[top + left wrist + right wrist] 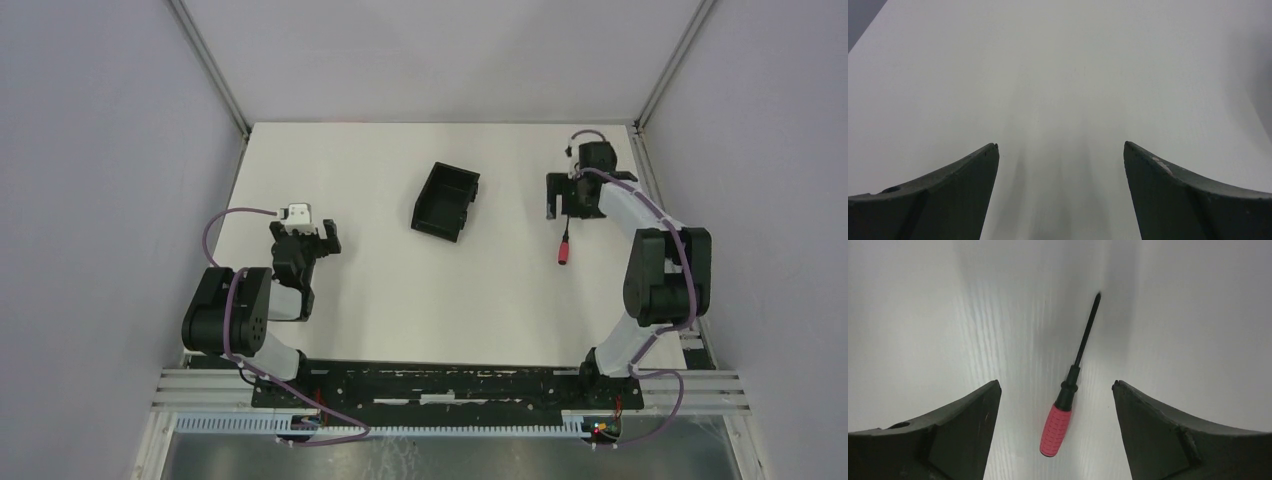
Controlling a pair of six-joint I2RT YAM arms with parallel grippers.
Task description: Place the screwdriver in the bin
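Note:
The screwdriver (564, 252) lies flat on the white table, right of centre, its red handle toward the near side. In the right wrist view its red handle (1055, 429) and thin dark shaft lie between my open fingers, untouched. My right gripper (570, 212) hovers over the shaft's far end, open and empty; it also shows in the right wrist view (1055, 384). The black bin (446, 202) stands empty at mid-table, left of the screwdriver. My left gripper (318, 238) is open and empty over bare table at the left, as the left wrist view (1060, 145) shows.
The white table (400, 300) is walled by grey panels at left, right and back. The arm bases and a cable rail run along the near edge.

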